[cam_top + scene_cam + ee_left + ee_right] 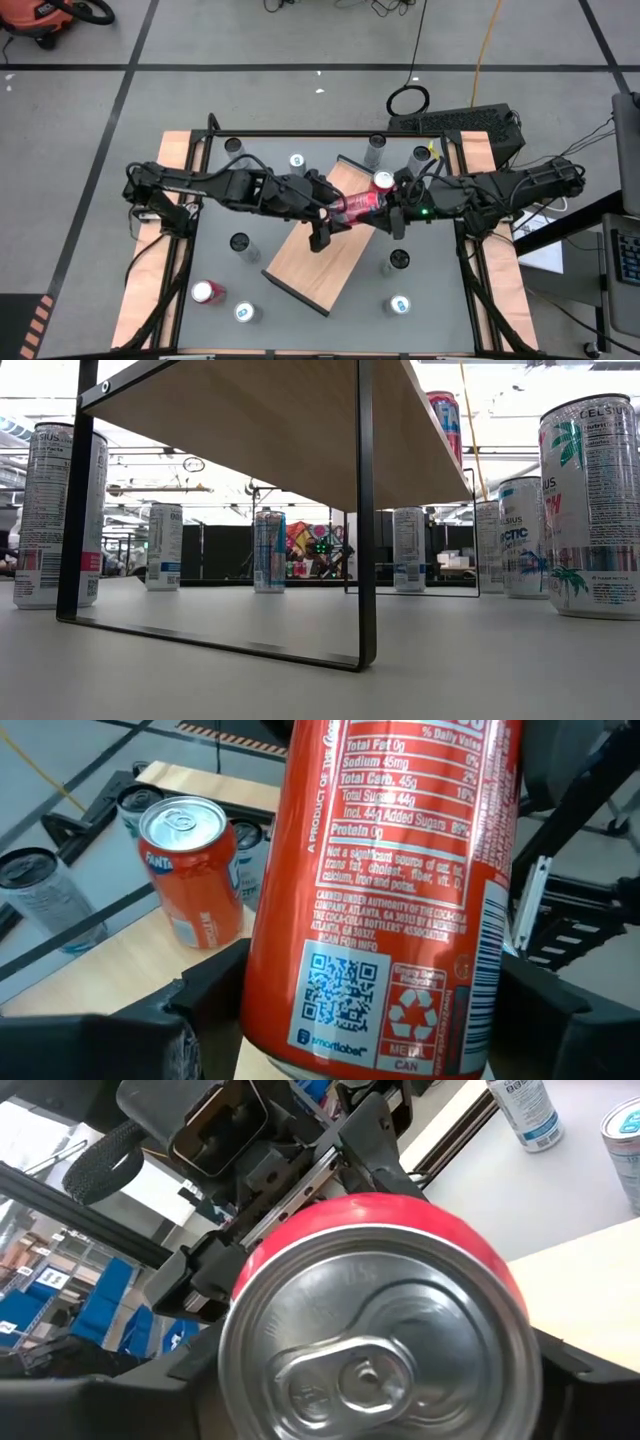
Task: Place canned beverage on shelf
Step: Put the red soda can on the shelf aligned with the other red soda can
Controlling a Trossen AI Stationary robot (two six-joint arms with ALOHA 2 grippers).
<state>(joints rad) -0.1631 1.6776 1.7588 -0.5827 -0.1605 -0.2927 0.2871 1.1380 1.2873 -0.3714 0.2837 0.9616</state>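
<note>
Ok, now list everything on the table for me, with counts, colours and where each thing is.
shelf: one, light-brown wood with black ends, diagonal at mid-table.
red can: one, red, lying sideways over the shelf, between the two grippers.
orange can: one, orange with a silver top, upright on the shelf's far end.
other cans: nine, mostly white or silver, one red-topped, upright on the tabletop around the shelf.
table: one, grey top.
left gripper: one, dark, at the red can's left end.
right gripper: one, dark, at the red can's right end.
</note>
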